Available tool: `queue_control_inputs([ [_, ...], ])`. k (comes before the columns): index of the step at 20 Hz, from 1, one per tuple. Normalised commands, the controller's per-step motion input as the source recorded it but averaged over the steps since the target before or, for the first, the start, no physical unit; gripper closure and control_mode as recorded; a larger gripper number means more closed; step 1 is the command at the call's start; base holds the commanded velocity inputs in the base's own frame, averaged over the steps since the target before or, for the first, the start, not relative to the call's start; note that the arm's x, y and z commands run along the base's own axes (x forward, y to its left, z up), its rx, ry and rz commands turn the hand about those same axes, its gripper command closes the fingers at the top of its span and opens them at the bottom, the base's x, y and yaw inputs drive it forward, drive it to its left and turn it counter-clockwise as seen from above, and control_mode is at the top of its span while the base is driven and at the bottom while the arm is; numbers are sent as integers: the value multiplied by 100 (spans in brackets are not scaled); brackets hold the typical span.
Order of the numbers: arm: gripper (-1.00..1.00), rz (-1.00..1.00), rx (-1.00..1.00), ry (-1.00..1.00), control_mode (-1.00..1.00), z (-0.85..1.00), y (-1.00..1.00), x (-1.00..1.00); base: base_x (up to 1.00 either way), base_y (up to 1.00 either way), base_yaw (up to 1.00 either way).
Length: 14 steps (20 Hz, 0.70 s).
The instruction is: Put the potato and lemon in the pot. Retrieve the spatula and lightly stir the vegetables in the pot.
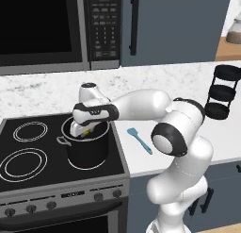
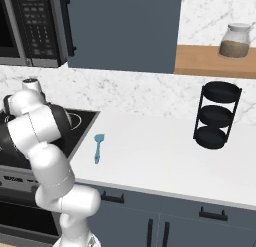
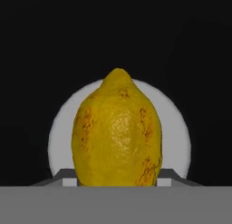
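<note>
Yellow, mottled with brown, the lemon (image 3: 117, 132) stands large in the hand view, close before the camera, against the dark inside of the pot (image 3: 36, 46) with a pale grey disc behind it; the fruit sits right at the gripper, which grasps it. From the left base view the gripper (image 1: 86, 129) reaches down into the mouth of the black pot (image 1: 87, 149), which stands on the stove (image 1: 28, 180) near its right edge, and a bit of yellow shows at the rim. That view also shows the light-blue spatula (image 1: 140, 140) lying flat on the white counter (image 1: 221, 133), just right of the stove, untouched. The right base view gives the spatula (image 2: 98, 147) from the other side, well apart from a black three-tier rack (image 2: 216, 116), with a jar (image 2: 235, 41) on a wooden shelf above; there the arm hides the pot.
</note>
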Motion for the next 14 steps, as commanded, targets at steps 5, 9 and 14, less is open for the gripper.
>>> queue_control_inputs([
  [5, 100, 0, 0, 0, -100, -19, 13, 6, 0, 0, 0],
  [9, 100, 0, 0, 0, -100, -24, 7, 9, 0, 0, 0],
  [14, 100, 0, 0, 0, -100, -24, 3, 8, 0, 0, 0],
])
